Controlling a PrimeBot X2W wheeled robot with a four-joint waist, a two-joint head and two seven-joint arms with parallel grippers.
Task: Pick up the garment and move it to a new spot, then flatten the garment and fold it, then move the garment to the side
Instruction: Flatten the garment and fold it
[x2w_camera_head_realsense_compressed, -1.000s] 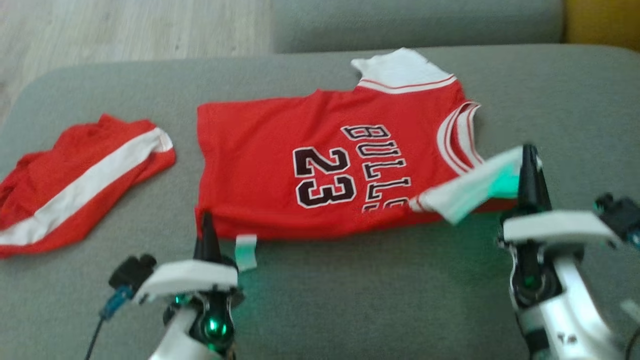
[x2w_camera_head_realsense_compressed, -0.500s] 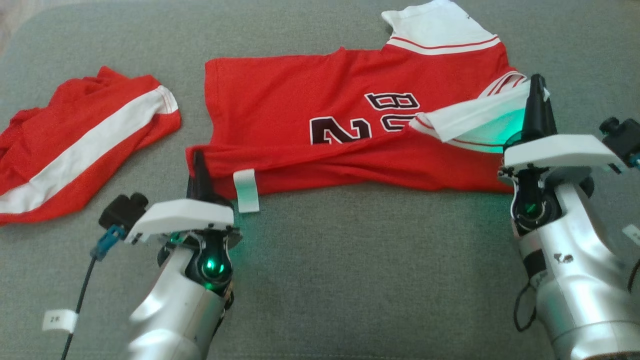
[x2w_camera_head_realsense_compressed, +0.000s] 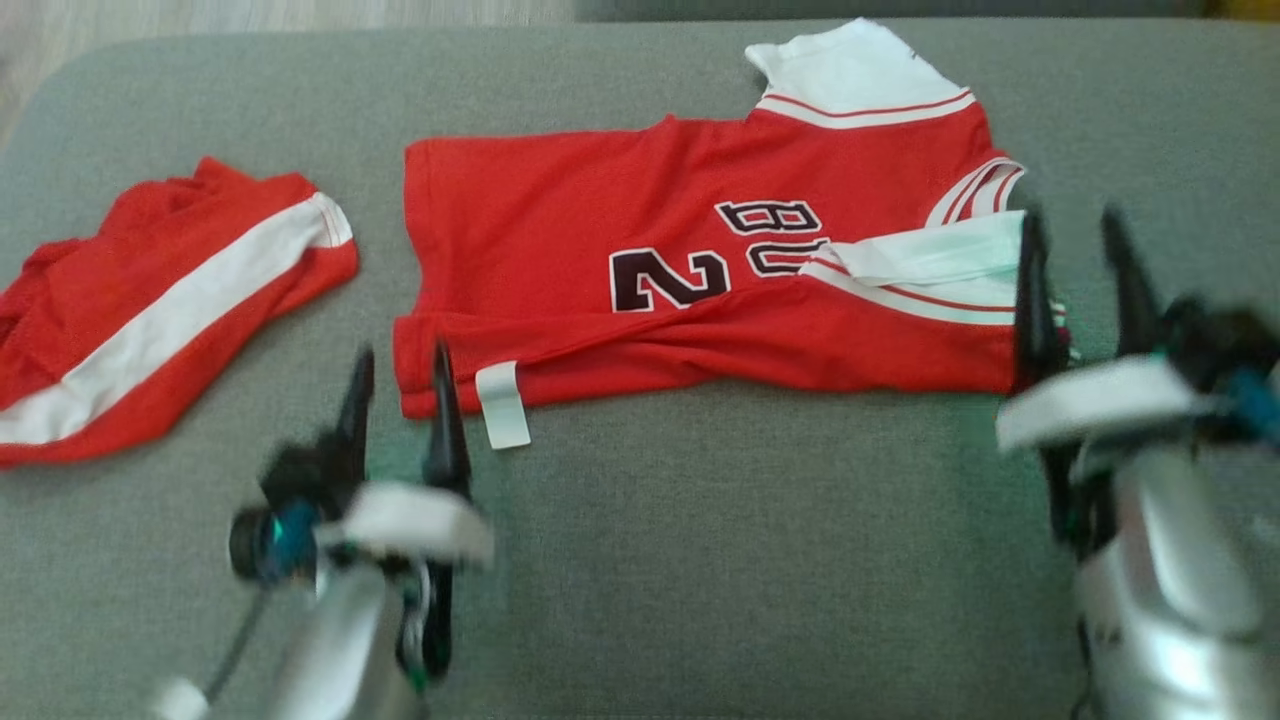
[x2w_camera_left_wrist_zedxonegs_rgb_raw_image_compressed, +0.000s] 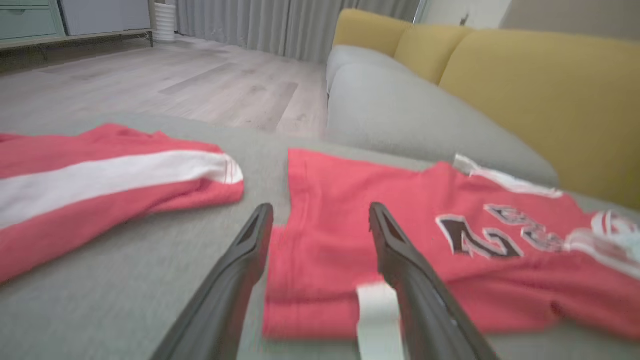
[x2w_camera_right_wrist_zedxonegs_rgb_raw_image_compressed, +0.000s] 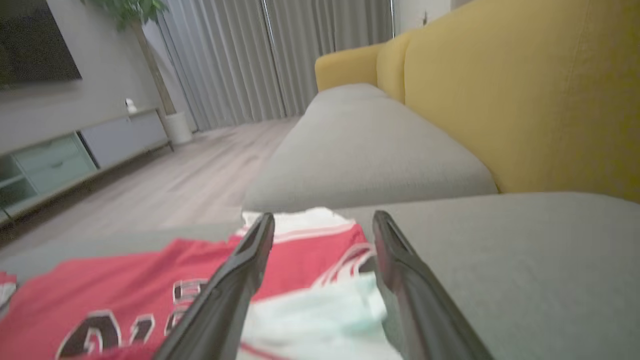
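Note:
The garment (x2w_camera_head_realsense_compressed: 620, 220) is a red jersey with white sleeves and black lettering, lying flat on the grey cushion (x2w_camera_head_realsense_compressed: 700, 560). Its near edge is folded up over its lower half, and a white tag (x2w_camera_head_realsense_compressed: 503, 403) sticks out at the fold. My left gripper (x2w_camera_head_realsense_compressed: 402, 352) is open just before the jersey's near left corner, with nothing between its fingers. The left wrist view shows the left gripper (x2w_camera_left_wrist_zedxonegs_rgb_raw_image_compressed: 321, 207) open over that corner of the jersey (x2w_camera_left_wrist_zedxonegs_rgb_raw_image_compressed: 450, 260). My right gripper (x2w_camera_head_realsense_compressed: 1070, 220) is open at the jersey's right end beside the folded white sleeve (x2w_camera_head_realsense_compressed: 950, 265). In the right wrist view the right gripper (x2w_camera_right_wrist_zedxonegs_rgb_raw_image_compressed: 324, 216) is open above the jersey (x2w_camera_right_wrist_zedxonegs_rgb_raw_image_compressed: 150, 270).
A second red piece with a white stripe (x2w_camera_head_realsense_compressed: 170, 310) lies crumpled at the cushion's left. Another grey seat cushion (x2w_camera_right_wrist_zedxonegs_rgb_raw_image_compressed: 360, 155) and a yellow backrest (x2w_camera_right_wrist_zedxonegs_rgb_raw_image_compressed: 525, 100) lie beyond the jersey. Wooden floor (x2w_camera_left_wrist_zedxonegs_rgb_raw_image_compressed: 175, 85) is past the cushion's far left edge.
Both grippers have opened and let go of the jersey's near edge, which now lies folded over the number. Both have drawn back slightly. The head camera has shifted.

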